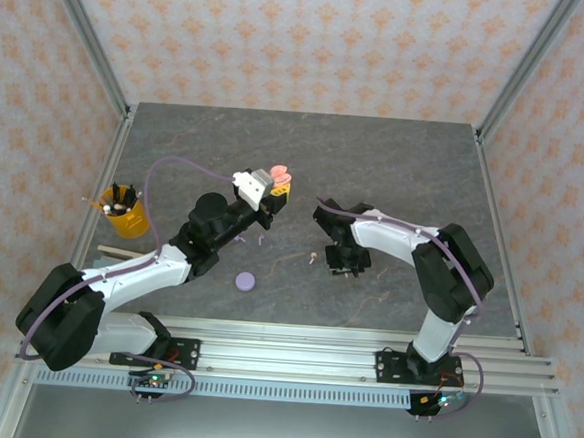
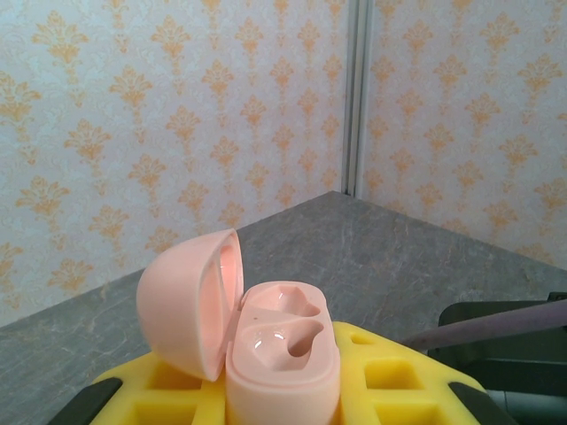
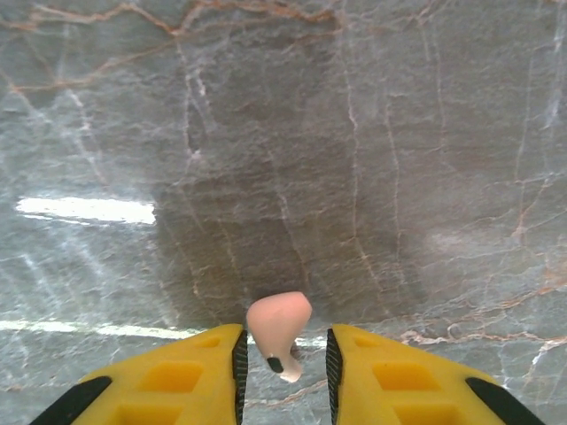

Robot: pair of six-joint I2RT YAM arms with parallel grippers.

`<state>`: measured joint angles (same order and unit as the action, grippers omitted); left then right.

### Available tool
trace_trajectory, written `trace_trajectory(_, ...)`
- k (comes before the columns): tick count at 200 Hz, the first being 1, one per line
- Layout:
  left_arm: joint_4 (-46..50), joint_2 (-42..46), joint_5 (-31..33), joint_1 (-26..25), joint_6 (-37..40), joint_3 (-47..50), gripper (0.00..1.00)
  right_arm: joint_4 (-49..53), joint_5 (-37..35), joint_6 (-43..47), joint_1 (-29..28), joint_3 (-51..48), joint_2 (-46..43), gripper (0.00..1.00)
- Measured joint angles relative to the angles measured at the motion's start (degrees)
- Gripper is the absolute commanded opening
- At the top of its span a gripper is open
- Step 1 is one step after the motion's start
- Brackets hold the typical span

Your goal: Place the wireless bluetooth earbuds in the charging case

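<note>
Gripping a pale pink charging case (image 2: 283,363), the left end effector (image 1: 269,187) is seen closed on the case's lower half, which is seated between its yellow fingers (image 2: 399,381). The case is held up clear of the tabletop (image 1: 396,166). Its hinged lid (image 2: 188,301) is swung open to one side, and the two moulded sockets inside are exposed.

The right end effector (image 3: 283,345) is pointed down at the tabletop, its jaws parted a little wider than a pale pink earbud (image 3: 277,323) that is framed between the two fingertips. A narrow gap is visible beside one pad; whether the earbud is touched by the other cannot be told.

From overhead, a small pink object (image 1: 312,258) is seen on the tabletop just beside the right end effector, on the side facing the left one. Whether it is that same earbud cannot be told. A round lilac case (image 1: 245,281) is seen closed, nearer the arm bases than the left end effector. Two tiny lilac pieces (image 1: 260,240), too small to identify, are scattered between that case and the left end effector.
</note>
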<state>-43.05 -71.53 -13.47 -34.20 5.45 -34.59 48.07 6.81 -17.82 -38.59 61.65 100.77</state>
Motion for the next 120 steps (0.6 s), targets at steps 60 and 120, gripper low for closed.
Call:
trace_trajectory(60,0.00,0.00,0.00,0.00,0.00,0.00,0.00,1.64,-0.52,0.07,-0.02,2.78,2.82,0.29)
trace_trajectory(120,0.00,-0.02,0.00,0.00,0.00,0.00,0.00,3.15,-0.42,1.22,-0.02,4.39,4.13,0.21)
